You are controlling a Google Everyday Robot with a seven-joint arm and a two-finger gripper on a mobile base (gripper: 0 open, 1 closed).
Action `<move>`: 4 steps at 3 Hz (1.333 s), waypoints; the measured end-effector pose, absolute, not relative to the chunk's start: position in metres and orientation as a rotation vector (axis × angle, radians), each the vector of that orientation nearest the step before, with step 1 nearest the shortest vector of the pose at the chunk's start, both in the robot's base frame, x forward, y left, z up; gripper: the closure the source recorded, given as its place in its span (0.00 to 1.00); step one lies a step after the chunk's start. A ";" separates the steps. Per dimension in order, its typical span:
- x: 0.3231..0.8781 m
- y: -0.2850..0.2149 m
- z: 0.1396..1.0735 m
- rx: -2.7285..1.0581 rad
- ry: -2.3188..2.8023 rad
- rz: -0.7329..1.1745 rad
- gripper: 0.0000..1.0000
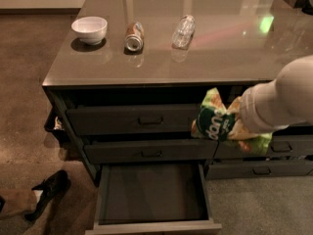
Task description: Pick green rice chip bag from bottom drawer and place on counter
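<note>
A white bowl, a crushed can and a clear plastic bottle are seen in a row on the counter, above and left of the fingers. The bottom drawer is pulled open below and left of them. The green rice chip bag is pinched in the gripper, held in the air before the upper drawer fronts, just under the counter edge.

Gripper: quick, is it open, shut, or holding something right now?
Gripper: shut on the bag, holding it in the air in front of the drawers, just below the counter edge.
</note>
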State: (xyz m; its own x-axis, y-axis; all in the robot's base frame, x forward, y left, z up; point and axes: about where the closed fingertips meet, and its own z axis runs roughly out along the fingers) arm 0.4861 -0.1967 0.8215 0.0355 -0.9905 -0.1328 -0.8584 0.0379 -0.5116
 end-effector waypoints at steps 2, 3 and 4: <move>0.538 -0.173 0.966 -1.817 1.653 -0.593 1.00; 0.584 -0.125 1.002 -1.841 1.542 -0.576 1.00; 0.629 -0.081 1.001 -1.874 1.494 -0.520 1.00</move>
State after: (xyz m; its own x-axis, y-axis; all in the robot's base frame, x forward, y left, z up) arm 0.6292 -0.0805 1.0008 0.2627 -0.9596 -0.1003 -0.6901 -0.1142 -0.7147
